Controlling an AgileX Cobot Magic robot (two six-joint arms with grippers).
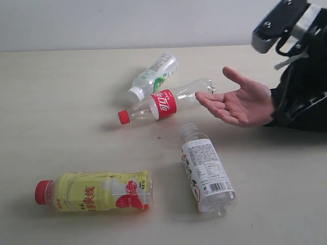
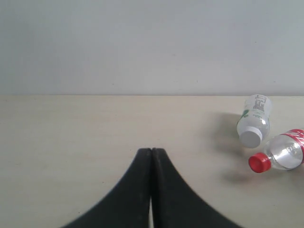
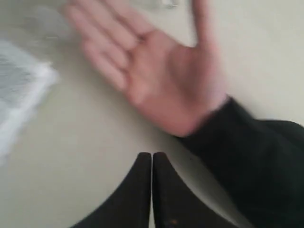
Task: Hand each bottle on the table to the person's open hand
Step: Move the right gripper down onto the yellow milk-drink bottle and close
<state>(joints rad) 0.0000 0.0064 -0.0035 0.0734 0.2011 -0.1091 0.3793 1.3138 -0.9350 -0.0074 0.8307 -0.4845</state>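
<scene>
Four bottles lie on the beige table: a yellow-labelled one with red cap at the near left, a white-labelled barcode one without a cap, a clear red-labelled one and a green-white one behind it. The person's open hand rests palm up just right of the red-labelled bottle, coming from a black sleeve. My right gripper is shut and empty, hovering near the wrist of that hand. My left gripper is shut, empty, well apart from the green-white bottle and the red cap.
Part of the right arm hangs above the table's far right corner, over the sleeve. A pale wall runs behind the table's back edge. Blurred white label of the barcode bottle shows in the right wrist view.
</scene>
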